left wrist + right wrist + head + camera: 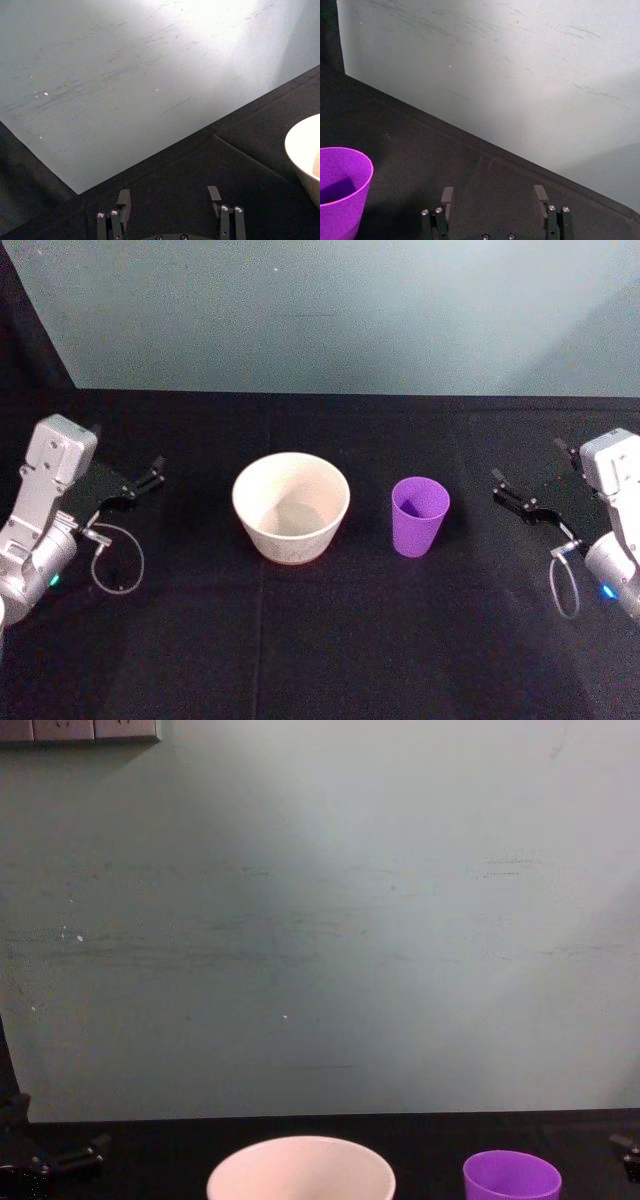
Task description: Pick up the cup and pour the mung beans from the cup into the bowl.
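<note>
Cup (420,525) stands right of bowl (285,536), apart. Left gripper (148,476) left of bowl, right gripper (512,496) past cup; both spread, empty.

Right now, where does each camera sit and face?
Head view: high, looking down at bowl, cup, table; left gripper, right gripper at edges.
Chest view: low, facing wall across bowl, cup; grippers at corners.
Left wrist view: behind left gripper, jaws open, toward bowl, wall.
Right wrist view: behind right gripper, jaws open, toward cup, wall.
Head, chest share bowl, cup.
</note>
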